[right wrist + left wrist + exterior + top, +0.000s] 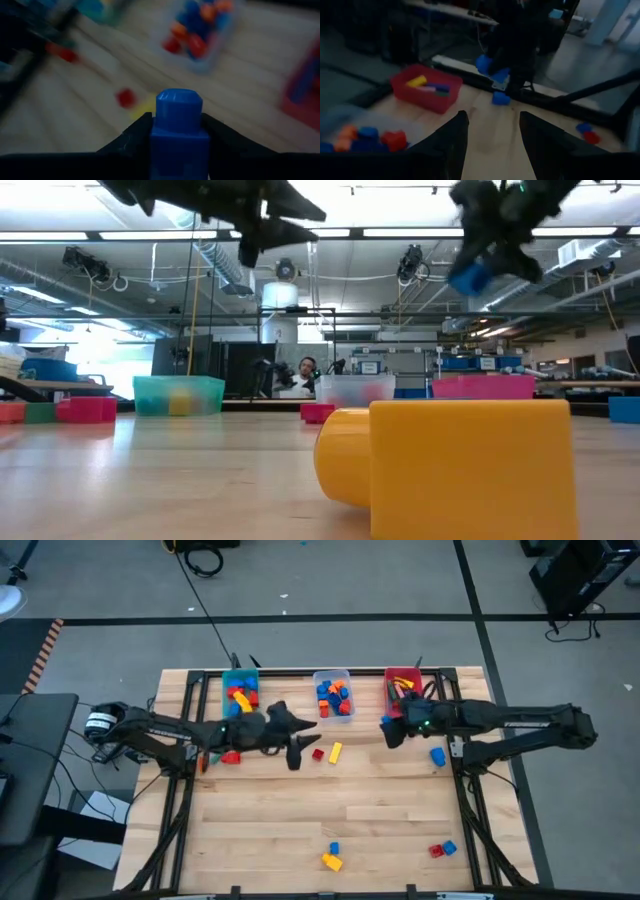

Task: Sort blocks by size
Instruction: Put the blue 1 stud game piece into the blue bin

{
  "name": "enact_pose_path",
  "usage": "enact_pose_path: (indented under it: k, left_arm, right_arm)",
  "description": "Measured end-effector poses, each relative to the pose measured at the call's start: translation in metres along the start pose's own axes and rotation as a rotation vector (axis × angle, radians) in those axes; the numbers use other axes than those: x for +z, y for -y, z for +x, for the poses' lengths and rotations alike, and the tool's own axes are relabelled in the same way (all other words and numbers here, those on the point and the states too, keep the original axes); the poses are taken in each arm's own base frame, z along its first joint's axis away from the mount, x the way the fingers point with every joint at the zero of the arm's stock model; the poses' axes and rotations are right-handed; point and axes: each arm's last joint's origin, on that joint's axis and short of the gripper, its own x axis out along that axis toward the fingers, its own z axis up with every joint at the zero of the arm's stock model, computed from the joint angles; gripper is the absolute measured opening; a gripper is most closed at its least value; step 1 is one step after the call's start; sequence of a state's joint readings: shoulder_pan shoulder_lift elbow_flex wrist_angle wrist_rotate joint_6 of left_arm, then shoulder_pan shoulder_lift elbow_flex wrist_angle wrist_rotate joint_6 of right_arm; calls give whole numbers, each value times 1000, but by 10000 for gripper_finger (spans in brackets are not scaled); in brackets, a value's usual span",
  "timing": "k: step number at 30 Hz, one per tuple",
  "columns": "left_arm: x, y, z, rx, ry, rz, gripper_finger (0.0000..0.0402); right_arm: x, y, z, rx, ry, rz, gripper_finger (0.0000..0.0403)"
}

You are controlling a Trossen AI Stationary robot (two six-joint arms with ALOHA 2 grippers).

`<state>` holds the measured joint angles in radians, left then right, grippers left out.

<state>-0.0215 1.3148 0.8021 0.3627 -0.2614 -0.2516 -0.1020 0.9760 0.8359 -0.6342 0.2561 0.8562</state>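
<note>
Blue block [178,131] clamped in right gripper [176,127], seemingly above table [330,810]

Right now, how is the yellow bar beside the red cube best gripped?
Probably at mid-length, across its two long sides, from straight above: the yellow bar lies flat and is narrow that way. The red cube sits close on one side.

Teal bin [240,677], clear bin [333,675], red bin [403,673] along table's far edge.

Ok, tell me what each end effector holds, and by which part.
The right end effector grips a blue block by its lower sides, stud outward. The left end effector is open, holding nothing.
</note>
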Motion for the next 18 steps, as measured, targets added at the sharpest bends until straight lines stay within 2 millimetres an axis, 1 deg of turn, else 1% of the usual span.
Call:
enact_pose_path:
  k: [4,7,9,13,18]
  left_arm:
    - [-3,23,-8,96,41,126,186]
    - [1,34,-13,193,74,129,186]
    - [4,40,-16,215,88,148,186]
    - [7,47,-18,199,93,218,186]
    - [8,46,-18,206,93,222,186]
  right_arm:
    - [11,-17,-6,95,69,-5,147]
    - [16,-29,-3,136,80,-17,146]
    - [20,-37,1,150,71,-34,146]
    - [28,-59,14,162,43,-97,147]
    - [45,-97,26,284,84,-156,149]
